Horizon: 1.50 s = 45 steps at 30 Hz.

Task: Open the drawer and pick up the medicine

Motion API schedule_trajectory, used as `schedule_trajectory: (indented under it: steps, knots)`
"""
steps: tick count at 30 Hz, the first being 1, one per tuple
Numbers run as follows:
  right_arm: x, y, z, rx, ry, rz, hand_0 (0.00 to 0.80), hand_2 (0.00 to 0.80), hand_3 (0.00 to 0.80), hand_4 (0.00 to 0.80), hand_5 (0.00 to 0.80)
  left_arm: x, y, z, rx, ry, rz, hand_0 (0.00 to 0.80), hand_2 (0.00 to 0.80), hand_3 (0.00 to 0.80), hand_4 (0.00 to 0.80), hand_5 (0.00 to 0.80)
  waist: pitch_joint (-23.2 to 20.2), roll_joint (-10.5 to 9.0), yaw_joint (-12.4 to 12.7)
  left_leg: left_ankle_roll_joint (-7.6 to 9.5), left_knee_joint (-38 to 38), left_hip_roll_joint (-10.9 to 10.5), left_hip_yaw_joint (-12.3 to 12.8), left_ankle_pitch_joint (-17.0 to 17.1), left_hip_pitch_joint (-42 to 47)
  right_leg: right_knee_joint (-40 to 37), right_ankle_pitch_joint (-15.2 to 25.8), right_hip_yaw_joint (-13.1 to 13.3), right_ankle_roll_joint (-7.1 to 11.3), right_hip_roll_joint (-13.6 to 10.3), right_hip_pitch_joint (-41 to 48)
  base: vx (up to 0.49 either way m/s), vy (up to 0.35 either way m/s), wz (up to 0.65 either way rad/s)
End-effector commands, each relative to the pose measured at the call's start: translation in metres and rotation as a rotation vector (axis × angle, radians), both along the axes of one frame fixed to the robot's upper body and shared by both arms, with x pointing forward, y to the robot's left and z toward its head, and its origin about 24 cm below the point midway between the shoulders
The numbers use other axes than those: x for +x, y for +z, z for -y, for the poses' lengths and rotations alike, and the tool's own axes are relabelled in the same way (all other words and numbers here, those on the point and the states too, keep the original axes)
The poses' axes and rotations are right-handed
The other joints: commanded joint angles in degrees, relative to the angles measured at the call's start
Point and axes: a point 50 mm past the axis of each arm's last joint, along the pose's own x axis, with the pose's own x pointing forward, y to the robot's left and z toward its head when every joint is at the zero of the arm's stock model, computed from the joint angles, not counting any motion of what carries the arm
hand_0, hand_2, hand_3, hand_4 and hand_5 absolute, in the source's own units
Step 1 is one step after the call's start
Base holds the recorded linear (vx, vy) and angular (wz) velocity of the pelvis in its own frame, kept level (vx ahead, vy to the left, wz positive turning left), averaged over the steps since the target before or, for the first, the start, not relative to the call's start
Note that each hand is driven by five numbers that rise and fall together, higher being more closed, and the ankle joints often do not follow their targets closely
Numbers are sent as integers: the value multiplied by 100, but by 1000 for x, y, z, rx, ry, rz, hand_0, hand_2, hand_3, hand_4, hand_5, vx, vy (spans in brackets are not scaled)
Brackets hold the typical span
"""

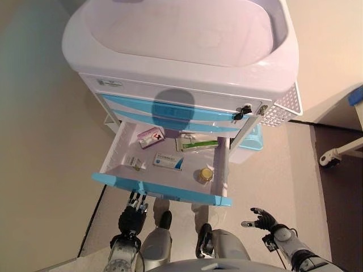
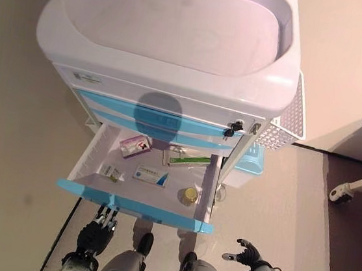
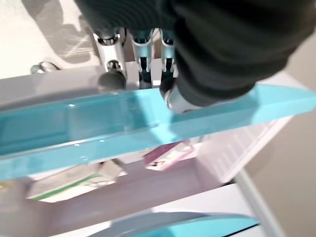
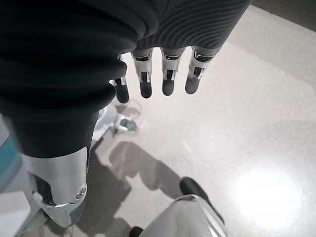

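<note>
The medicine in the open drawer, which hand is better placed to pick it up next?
Probably the left hand: it sits right under the drawer's blue front edge, nearest the small boxes. The right hand hangs open off to the side, over bare floor.

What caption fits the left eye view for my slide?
Cart drawer pulled open, medicine boxes inside; left hand under its front, right hand open aside.

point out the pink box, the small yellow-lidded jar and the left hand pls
pink box (image 1: 150,136), left eye view, middle of its top face
jar (image 1: 205,174), left eye view, on its yellow lid
left hand (image 1: 132,215), left eye view, on the dark back of the hand, below the drawer front
</note>
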Motion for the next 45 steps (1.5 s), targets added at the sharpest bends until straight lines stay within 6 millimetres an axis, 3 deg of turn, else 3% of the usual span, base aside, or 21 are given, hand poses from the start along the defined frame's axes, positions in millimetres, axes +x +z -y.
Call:
schedule_trajectory:
  steps: [1,9,18,25,27,28,29,30,31,34,35,37,45]
  knots:
    - [-40,-11,21,-84,-18,-157,0,0,0,0,0,20,103,-79,283,248,576,800,800,800,800,800,-1291,178,253,478,339,-648,-57,-184,-231,-838,883,45,617,-224,260,59,-40,17]
    - [-47,-11,25,-79,-89,-153,0,0,0,0,0,-2,66,-86,258,314,369,800,800,800,800,800,-1352,221,325,430,220,-685,-244,-119,-163,-1081,885,-178,593,-215,478,26,-25,19]
    - [-47,-9,30,-95,-126,-142,0,0,0,0,0,-28,36,-92,241,361,183,800,800,800,800,800,-1376,245,348,441,171,-648,-146,-139,-156,-1354,983,-88,618,-161,530,24,-14,12]
    - [-37,-3,36,-104,-148,-83,0,0,0,0,0,-59,11,-100,378,221,-69,800,800,800,800,800,-1309,266,258,444,35,-607,-56,-67,-180,-1534,1086,-25,644,-115,518,0,5,-4]
    - [-34,-2,36,-100,-156,-68,0,0,0,0,0,-67,7,-98,409,168,-128,765,765,765,765,765,-1276,264,224,446,-21,-589,-38,-30,-195,-1550,1116,-25,650,-112,496,-1,12,-8]
    - [-31,0,36,-97,-159,-53,0,0,0,0,0,-80,-3,-98,423,129,-210,631,631,631,631,631,-1252,258,177,451,-96,-576,-20,1,-193,-1565,1145,-14,659,-104,462,1,12,-3]
    - [-31,0,36,-97,-159,-53,0,0,0,0,0,-80,-3,-98,424,129,-210,568,568,568,568,568,-1253,258,177,451,-99,-575,-20,2,-192,-1565,1145,-13,658,-104,461,0,0,0]
    - [-31,0,37,-93,-165,-46,0,0,0,0,0,-89,-12,-99,424,123,-276,420,420,420,420,420,-1250,249,153,451,-135,-562,3,16,-193,-1581,1162,-11,664,-102,455,0,0,0]
    - [-30,1,37,-93,-172,-40,0,0,0,0,0,-95,-24,-98,419,108,-350,0,0,0,0,0,-1236,236,119,454,-164,-552,31,24,-192,-1600,1178,8,674,-98,441,0,0,0]
    - [-27,2,36,-85,-180,-22,0,0,0,0,0,-103,-43,-97,453,47,-496,0,0,0,0,0,-1212,198,26,459,-224,-516,119,22,-187,-1640,1212,82,680,-74,390,13,21,-4]
    - [-26,2,35,-78,-192,-14,0,0,0,0,0,-109,-54,-97,514,-44,-599,0,0,0,0,0,-1205,174,-41,459,-251,-494,193,12,-183,-1676,1234,161,686,-51,358,21,37,-16]
    - [-26,2,35,-71,-202,-7,0,0,0,0,0,-111,-56,-97,531,-65,-627,0,0,0,0,0,-1196,159,-60,459,-272,-478,232,7,-173,-1694,1248,193,685,-44,355,20,26,-24]
    - [-17,2,25,-3,-266,53,0,0,0,0,0,-118,-76,-94,780,-554,-871,0,0,0,0,0,-1179,-34,-336,468,-473,-339,656,-57,-11,-1883,1420,631,718,72,283,35,32,-35]
